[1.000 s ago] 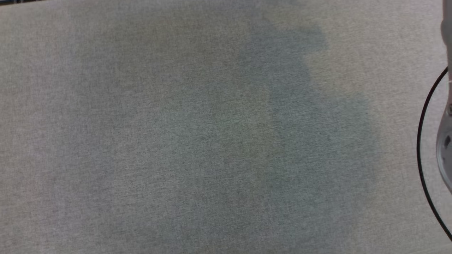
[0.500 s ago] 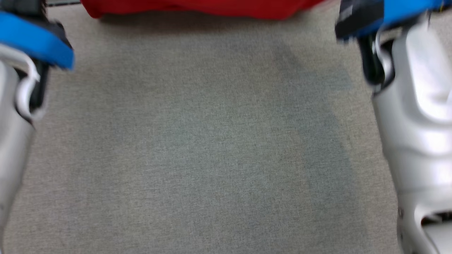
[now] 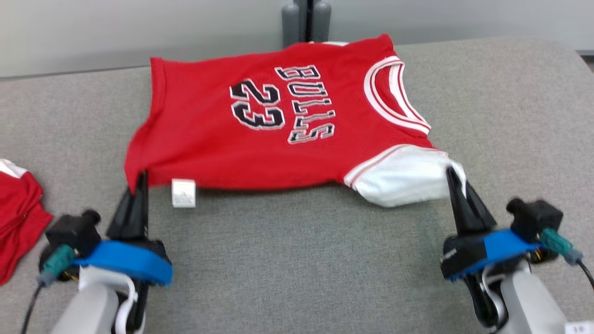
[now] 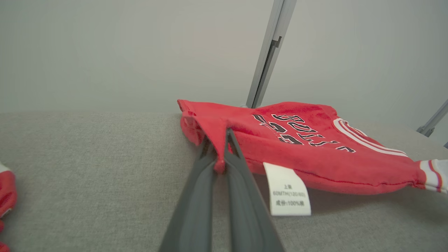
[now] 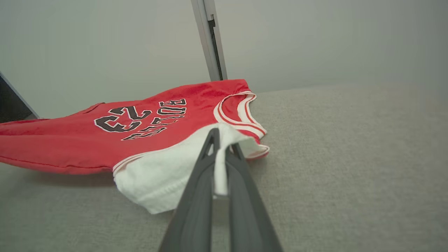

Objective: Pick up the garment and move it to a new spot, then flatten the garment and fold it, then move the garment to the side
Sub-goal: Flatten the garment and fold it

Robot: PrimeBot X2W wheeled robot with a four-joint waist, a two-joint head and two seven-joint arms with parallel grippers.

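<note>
The garment point(image 3: 218, 144) is a red short-sleeved jersey with a black number and lettering, white trim and white sleeves. It lies spread sideways on the grey padded table point(image 3: 301, 260), its near edge lifted. My left gripper point(image 3: 139, 181) is shut on the hem corner at the lower left point(image 4: 219, 164). My right gripper point(image 3: 452, 174) is shut on the white sleeve at the lower right point(image 5: 219, 175). A white label point(image 4: 287, 190) hangs from the near hem.
Another red cloth point(image 3: 16, 218) lies at the table's left edge. A grey post point(image 3: 304, 21) stands behind the table against a pale wall. Bare grey tabletop lies between the arms and to the right.
The head camera has tilted up: one second ago it showed bare tabletop, now the jersey and both grippers holding its near corners.
</note>
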